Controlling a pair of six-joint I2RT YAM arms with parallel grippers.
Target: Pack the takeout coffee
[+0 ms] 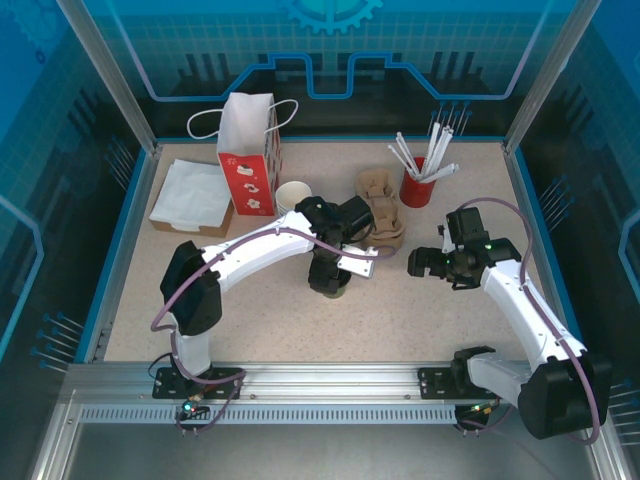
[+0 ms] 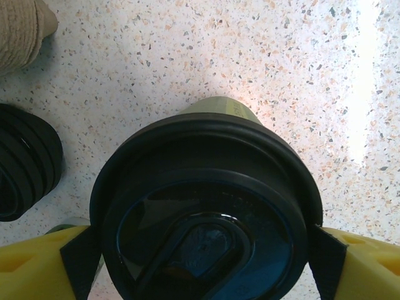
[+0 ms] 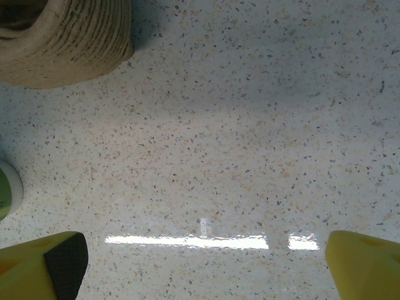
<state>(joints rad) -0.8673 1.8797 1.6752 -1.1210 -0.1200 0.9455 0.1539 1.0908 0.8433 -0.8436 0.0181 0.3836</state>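
The takeout coffee [image 1: 336,287] stands upright on the table near the middle, a green paper cup [image 2: 225,107] under a round black lid [image 2: 206,212]. My left gripper [image 1: 330,272] hangs straight over it, its jaws [image 2: 203,253] astride the lid. The black pads [image 2: 80,253] sit close against the lid's rim on both sides, with a sliver of table showing by the left one, so it reads as open. My right gripper [image 1: 421,262] hovers to the right of the cup, wide open [image 3: 203,265] over bare table.
A red and white paper bag [image 1: 248,158] stands at the back left beside a box of napkins [image 1: 192,196]. An unlidded cup [image 1: 293,195], a cardboard carrier [image 1: 383,212] and a red cup of straws [image 1: 417,186] sit behind. A stack of black lids [image 2: 25,164] lies behind the coffee.
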